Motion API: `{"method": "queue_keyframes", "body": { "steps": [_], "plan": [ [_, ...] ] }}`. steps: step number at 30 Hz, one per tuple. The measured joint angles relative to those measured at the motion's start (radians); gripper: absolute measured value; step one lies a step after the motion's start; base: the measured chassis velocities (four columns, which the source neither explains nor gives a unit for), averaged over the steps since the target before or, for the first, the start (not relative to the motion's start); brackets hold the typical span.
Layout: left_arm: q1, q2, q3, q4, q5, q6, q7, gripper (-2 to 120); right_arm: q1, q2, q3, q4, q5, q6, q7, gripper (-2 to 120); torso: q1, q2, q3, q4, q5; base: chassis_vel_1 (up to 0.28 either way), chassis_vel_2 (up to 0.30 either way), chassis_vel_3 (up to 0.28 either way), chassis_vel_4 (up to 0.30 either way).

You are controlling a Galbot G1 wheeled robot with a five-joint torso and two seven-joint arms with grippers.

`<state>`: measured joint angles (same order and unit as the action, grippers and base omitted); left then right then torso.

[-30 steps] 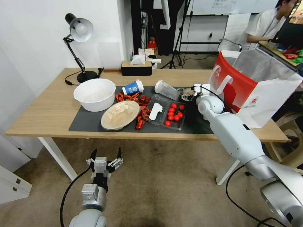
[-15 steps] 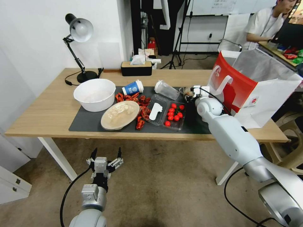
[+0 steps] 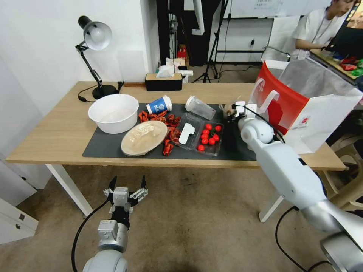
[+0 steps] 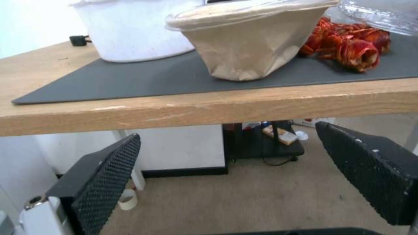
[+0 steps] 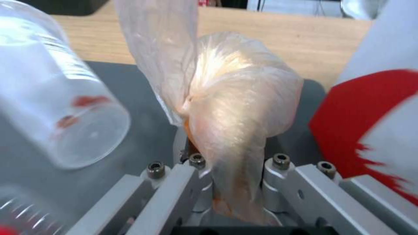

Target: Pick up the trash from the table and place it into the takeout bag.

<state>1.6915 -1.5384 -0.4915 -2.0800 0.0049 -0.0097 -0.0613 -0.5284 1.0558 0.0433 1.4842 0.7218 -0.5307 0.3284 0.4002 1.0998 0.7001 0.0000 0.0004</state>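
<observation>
My right gripper (image 3: 230, 112) is shut on the clear-wrapped food bundle (image 3: 227, 108), just above the dark mat (image 3: 104, 146) and close to the red-and-white takeout bag (image 3: 302, 104). In the right wrist view the bundle (image 5: 237, 104) rises from between the shut fingers (image 5: 198, 182), with the clear plastic cup (image 5: 56, 98) on one side and the bag (image 5: 370, 107) on the other. More trash lies on the table (image 3: 45, 132): a blue-and-white paper cup (image 3: 159, 104), a clear cup (image 3: 199, 108) and a tan bowl (image 3: 144, 137). My left gripper (image 3: 127, 187) hangs open below the table's front edge.
A white bowl (image 3: 113, 112), red shell scraps (image 3: 171, 128) and a clear tray of tomatoes (image 3: 209, 138) share the mat. A desk lamp (image 3: 94, 37) and tissue box (image 3: 163, 81) stand at the back. The left wrist view shows the table edge (image 4: 209, 107) above the open fingers.
My right gripper, holding the bundle, has shifted slightly right toward the takeout bag. The left arm has not moved.
</observation>
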Motion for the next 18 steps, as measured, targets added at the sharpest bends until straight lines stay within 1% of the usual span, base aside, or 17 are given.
{"method": "queue_keyframes", "body": {
  "steps": [1, 3, 4, 5, 8, 9, 11, 12, 14, 15, 17, 18],
  "plan": [
    [0.000, 0.000, 0.000, 0.000, 0.000, 0.000, 0.000, 100, 0.000, 0.000, 0.000, 0.000, 0.000, 0.000, 0.000, 8, 0.000, 0.000, 0.000, 0.0000, 0.0000, 0.000, 0.000, 0.000, 0.000],
    [0.002, 0.000, 0.000, -0.006, 0.000, 0.000, -0.001, 100, -0.050, -0.033, 0.028, 0.118, -0.001, -0.001, 0.001, 8, 0.000, 0.000, 0.000, 0.0000, -0.0004, 0.000, 0.000, 0.000, 0.000],
    [0.003, -0.001, -0.001, -0.009, 0.000, 0.000, -0.001, 100, -0.070, -0.047, 0.040, 0.160, -0.002, -0.002, 0.001, 8, 0.000, 0.000, 0.000, 0.0003, -0.0004, 0.000, 0.000, 0.000, 0.000],
    [0.003, -0.001, -0.001, -0.009, 0.000, 0.000, -0.001, 100, -0.070, -0.047, 0.040, 0.160, -0.002, -0.002, 0.001, 8, 0.000, 0.000, 0.000, 0.0003, -0.0004, 0.000, 0.000, 0.000, 0.000],
    [0.011, -0.001, -0.004, -0.020, 0.001, 0.000, -0.001, 100, -0.146, -0.111, 0.081, 0.301, -0.006, -0.018, 0.002, 8, 0.000, 0.000, 0.000, -0.0001, -0.0003, 0.000, 0.000, 0.000, 0.000],
    [0.011, -0.001, -0.004, -0.020, 0.001, 0.000, -0.001, 100, -0.146, -0.111, 0.081, 0.301, -0.006, -0.018, 0.002, 8, 0.000, 0.000, 0.000, -0.0001, -0.0003, 0.000, 0.000, 0.000, 0.000],
    [0.015, -0.001, -0.005, -0.025, 0.001, -0.002, -0.002, 100, -0.206, -0.158, 0.104, 0.386, -0.005, -0.026, -0.002, 8, 0.000, 0.000, 0.000, -0.0002, -0.0003, 0.000, 0.000, 0.000, 0.000],
    [0.015, -0.001, -0.005, -0.025, 0.001, -0.002, -0.002, 100, -0.206, -0.158, 0.104, 0.386, -0.005, -0.026, -0.002, 8, 0.000, 0.000, 0.000, -0.0002, -0.0003, 0.000, 0.000, 0.000, 0.000],
    [0.017, -0.003, -0.005, -0.029, 0.001, -0.003, -0.002, 100, -0.262, -0.190, 0.136, 0.459, -0.001, -0.028, -0.016, 8, 0.000, 0.000, 0.000, 0.0000, -0.0004, 0.000, 0.000, 0.000, 0.000],
    [0.017, -0.003, -0.005, -0.029, 0.001, -0.003, -0.002, 100, -0.262, -0.190, 0.136, 0.459, -0.001, -0.028, -0.016, 8, 0.000, 0.000, 0.000, 0.0000, -0.0004, 0.000, 0.000, 0.000, 0.000],
    [0.019, -0.003, -0.004, -0.030, 0.001, -0.007, -0.002, 100, -0.313, -0.212, 0.172, 0.526, 0.002, -0.027, -0.030, 8, 0.000, 0.000, 0.000, -0.0001, -0.0003, 0.000, 0.000, 0.000, 0.000],
    [0.019, -0.003, -0.004, -0.030, 0.001, -0.007, -0.002, 100, -0.313, -0.212, 0.172, 0.526, 0.002, -0.027, -0.030, 8, 0.000, 0.000, 0.000, -0.0001, -0.0003, 0.000, 0.000, 0.000, 0.000]
  ]
}}
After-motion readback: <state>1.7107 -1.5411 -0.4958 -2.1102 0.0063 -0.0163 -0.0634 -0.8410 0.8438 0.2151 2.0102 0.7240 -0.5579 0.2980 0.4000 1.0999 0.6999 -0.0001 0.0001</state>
